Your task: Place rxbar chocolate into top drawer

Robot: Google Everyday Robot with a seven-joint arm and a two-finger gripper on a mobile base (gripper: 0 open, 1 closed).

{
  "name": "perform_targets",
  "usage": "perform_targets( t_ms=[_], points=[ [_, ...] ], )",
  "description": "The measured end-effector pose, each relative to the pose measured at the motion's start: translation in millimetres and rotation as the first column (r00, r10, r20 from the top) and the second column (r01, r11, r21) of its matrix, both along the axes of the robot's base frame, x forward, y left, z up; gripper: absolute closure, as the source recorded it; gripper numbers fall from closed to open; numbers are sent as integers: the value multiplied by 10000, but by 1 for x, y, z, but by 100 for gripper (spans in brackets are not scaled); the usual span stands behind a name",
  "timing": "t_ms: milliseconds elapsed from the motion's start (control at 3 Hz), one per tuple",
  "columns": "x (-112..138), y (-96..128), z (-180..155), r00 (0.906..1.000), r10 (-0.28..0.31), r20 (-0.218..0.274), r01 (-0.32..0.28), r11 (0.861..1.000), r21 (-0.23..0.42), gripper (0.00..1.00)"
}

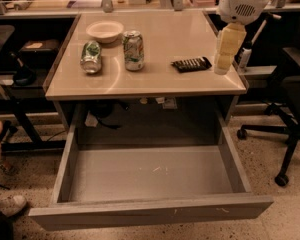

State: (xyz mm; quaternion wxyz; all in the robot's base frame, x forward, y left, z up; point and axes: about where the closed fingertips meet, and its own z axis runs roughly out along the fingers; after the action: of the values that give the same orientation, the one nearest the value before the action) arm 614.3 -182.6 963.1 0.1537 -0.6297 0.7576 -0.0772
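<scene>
Nearest stood the top drawer (150, 211), pulled fully out below the counter's front edge, its one long front panel closest and its flat grey bottom bare but for a few pale scuffs. Nothing lay over its opening. An office chair (290, 99) stood on the floor beyond the counter's right edge, apart from the drawer.

On the counter (160, 81) there were two green-and-white soda cans, one bowl and one bar. The tipped can (91, 57) lay on its side near the left edge, and the upright can (133, 50) stood just right of it; both were well apart from the bar. The rxbar chocolate (191, 64) lay flat on the right half of the counter, nearer the right edge than the middle. Its long axis ran roughly along the front edge, with the right end turned slightly toward the back.

The end effector (221, 66) hung pointing down just right of the bar, by the right edge, not touching it and carrying nothing visible. Whether it was released or clenched could not be told.

Farther back, the pale bowl (105, 31) sat toward the back left corner.
</scene>
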Motion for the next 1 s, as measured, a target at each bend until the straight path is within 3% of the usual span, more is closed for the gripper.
perform_targets(
  t_ms=[1000],
  points=[
    [90, -6, -50, 9989, 237, -397, -242, 9996, -142, 0]
  ],
)
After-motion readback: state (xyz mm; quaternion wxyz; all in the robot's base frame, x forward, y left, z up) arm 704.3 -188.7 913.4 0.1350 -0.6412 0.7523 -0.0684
